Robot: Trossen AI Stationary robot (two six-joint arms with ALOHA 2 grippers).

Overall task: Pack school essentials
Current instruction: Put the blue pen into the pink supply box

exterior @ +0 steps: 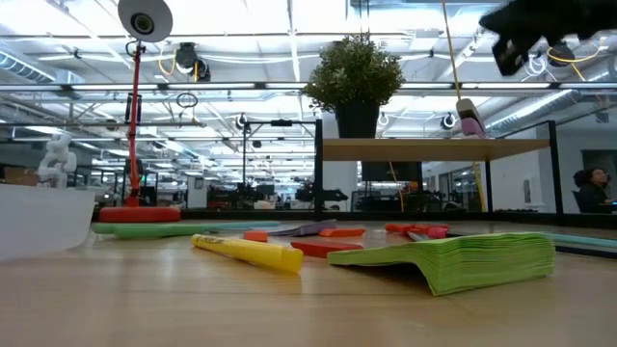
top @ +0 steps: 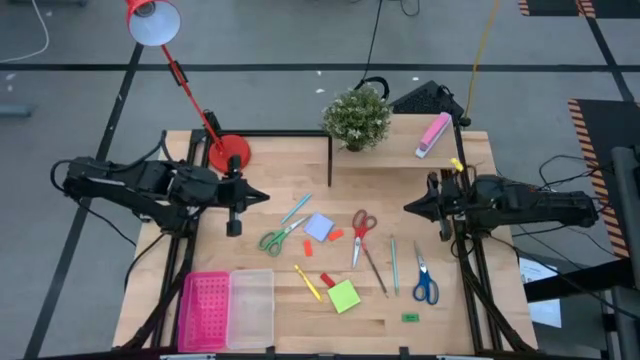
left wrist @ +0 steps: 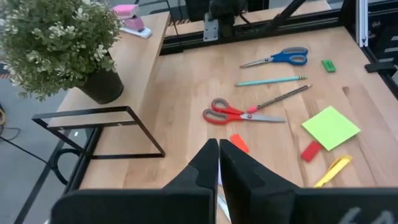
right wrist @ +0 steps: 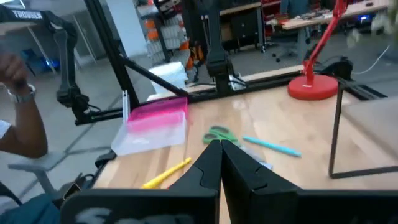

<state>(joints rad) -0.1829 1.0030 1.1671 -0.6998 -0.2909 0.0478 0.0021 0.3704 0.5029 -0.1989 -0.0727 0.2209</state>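
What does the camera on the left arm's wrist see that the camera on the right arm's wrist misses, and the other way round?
Only the left wrist view shows the red scissors, the blue scissors, the green note pad and the potted plant. Only the right wrist view shows the green scissors, the pink tray, the red lamp base and a person's arm beyond the table. Both show the wooden table, the yellow marker and their own gripper, left gripper and right gripper, fingers closed together and empty.
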